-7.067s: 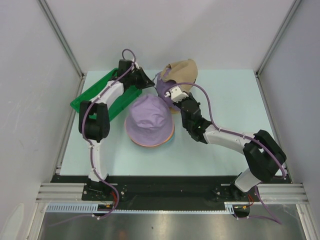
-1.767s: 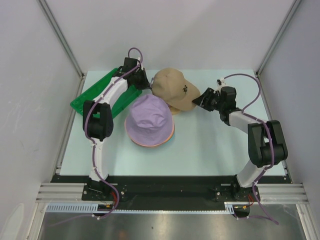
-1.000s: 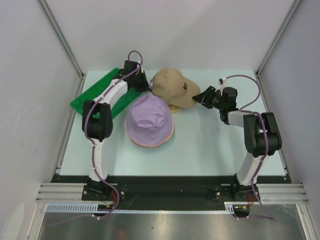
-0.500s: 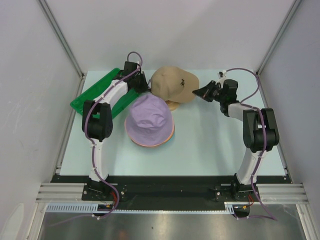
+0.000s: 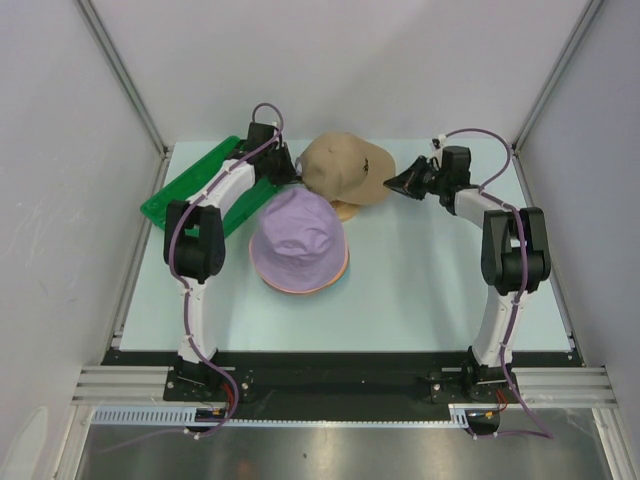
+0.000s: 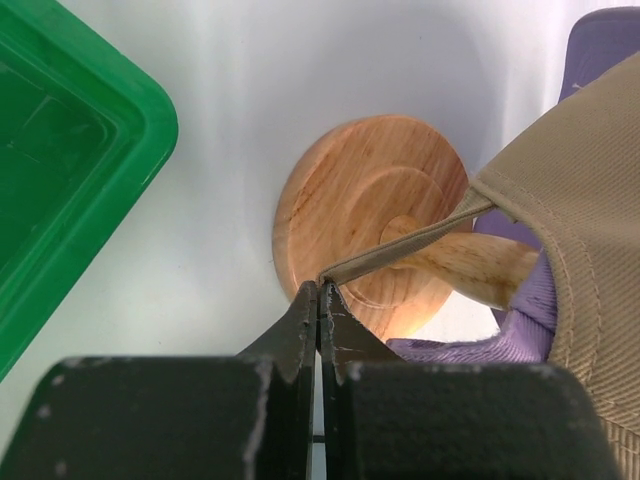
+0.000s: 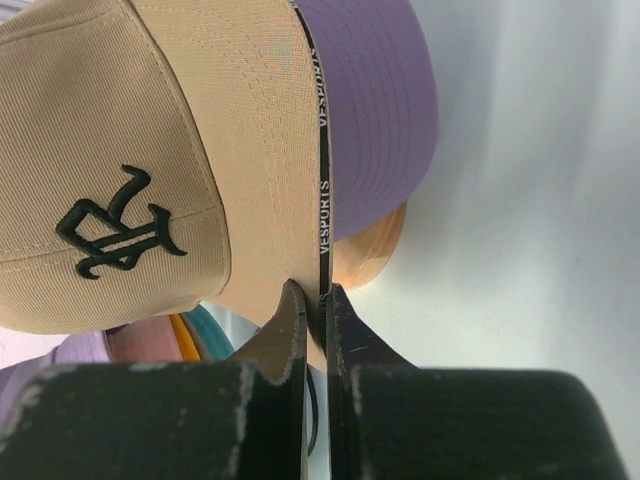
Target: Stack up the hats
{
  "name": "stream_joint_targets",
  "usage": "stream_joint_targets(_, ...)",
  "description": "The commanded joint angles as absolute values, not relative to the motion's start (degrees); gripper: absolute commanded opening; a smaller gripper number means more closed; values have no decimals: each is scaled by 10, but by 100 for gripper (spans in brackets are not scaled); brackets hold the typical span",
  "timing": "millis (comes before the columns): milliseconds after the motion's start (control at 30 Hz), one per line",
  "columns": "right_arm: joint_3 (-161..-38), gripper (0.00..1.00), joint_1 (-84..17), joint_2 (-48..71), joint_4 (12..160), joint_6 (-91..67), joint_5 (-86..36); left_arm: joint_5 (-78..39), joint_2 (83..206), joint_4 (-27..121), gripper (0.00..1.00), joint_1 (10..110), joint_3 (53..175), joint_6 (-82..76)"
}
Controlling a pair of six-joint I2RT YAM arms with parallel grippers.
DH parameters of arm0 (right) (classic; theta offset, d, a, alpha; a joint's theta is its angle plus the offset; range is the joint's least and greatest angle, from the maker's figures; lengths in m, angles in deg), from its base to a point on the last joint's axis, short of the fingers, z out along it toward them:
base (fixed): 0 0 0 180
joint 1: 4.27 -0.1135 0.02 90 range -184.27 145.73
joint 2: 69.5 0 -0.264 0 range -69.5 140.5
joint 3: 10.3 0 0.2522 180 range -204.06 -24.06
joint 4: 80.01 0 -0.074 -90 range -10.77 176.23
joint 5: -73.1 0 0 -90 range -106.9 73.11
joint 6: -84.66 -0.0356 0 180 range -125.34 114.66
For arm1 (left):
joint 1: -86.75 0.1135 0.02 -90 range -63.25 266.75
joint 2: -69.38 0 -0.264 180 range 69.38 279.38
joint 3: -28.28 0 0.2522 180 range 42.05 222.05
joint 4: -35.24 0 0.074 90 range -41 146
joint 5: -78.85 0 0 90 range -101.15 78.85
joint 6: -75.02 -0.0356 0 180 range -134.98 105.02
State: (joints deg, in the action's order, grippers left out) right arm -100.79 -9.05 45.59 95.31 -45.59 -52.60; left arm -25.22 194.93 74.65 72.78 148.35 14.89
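**Tan cap gripped at both ends, over the purple cap on the stand**

The tan cap (image 5: 345, 167) sits at the far side of the worktop (image 5: 430, 290), over the wooden stand (image 5: 347, 211). Whether it rests on the purple cap there or hangs free of it cannot be told. It is just beyond the pile of hats in the middle.

That pile looks finished. A lavender hat (image 5: 297, 237) lies on top, and an orange rim (image 5: 341, 274) peeks out beneath it. The right wrist view also catches slivers of pink and teal lower down. How many hats lie under the lavender one is not clear.

Both arms hold the cap. The left pincer (image 6: 318, 290) is clamped on the thin strap at the back, and the right pincer (image 7: 312, 296) is clamped on the edge of the brim. The cap is stretched between them.

The remaining work is probably to release both grips and leave the cap on the purple one on the stand. A green tray (image 5: 178, 192) stands at the left and plays no part.
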Motion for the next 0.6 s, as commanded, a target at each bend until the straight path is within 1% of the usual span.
stream_joint_targets(0, -995, 0, -84, 481, 844, -394, -434, -220, 1924, 768, 0, 743, 1479, 141)
stream_joint_targets(67, -990, 6, -88, 463, 852, -381, -435, -228, 1916, 761, 1, 743, 1480, 141)
stream_joint_targets(100, -989, 16, -88, 458, 856, -379, -438, -231, 1912, 758, 9, 743, 1480, 142)
stream_joint_targets(133, -988, 23, -88, 449, 856, -378, -441, -234, 1904, 757, 13, 743, 1480, 143)
stream_joint_targets(167, -987, 35, -88, 443, 880, -374, -441, -233, 1900, 756, 18, 743, 1480, 146)
stream_joint_targets(200, -985, 42, -88, 439, 885, -374, -440, -230, 1895, 755, 28, 743, 1480, 147)
stream_joint_targets(233, -985, 47, -88, 428, 889, -372, -438, -226, 1890, 756, 32, 743, 1479, 148)
stream_joint_targets(267, -983, 55, -88, 424, 892, -372, -434, -223, 1881, 756, 37, 744, 1479, 151)
stream_joint_targets(300, -983, 58, -88, 420, 893, -372, -432, -221, 1876, 755, 45, 744, 1476, 151)
stream_joint_targets(333, -982, 60, -88, 416, 895, -371, -431, -219, 1871, 755, 50, 747, 1476, 152)
stream_joint_targets(367, -981, 68, -88, 407, 895, -365, -427, -218, 1859, 757, 55, 748, 1475, 152)
stream_joint_targets(400, -980, 69, -88, 405, 893, -364, -426, -216, 1854, 757, 62, 749, 1473, 153)
stream_joint_targets(433, -978, 73, -88, 399, 892, -361, -424, -213, 1849, 758, 65, 751, 1470, 153)
stream_joint_targets(500, -969, 74, -88, 385, 890, -358, -418, -213, 1829, 753, 71, 754, 1457, 153)
stream_joint_targets(567, -961, 76, -87, 370, 890, -353, -411, -219, 1810, 734, 73, 757, 1440, 153)
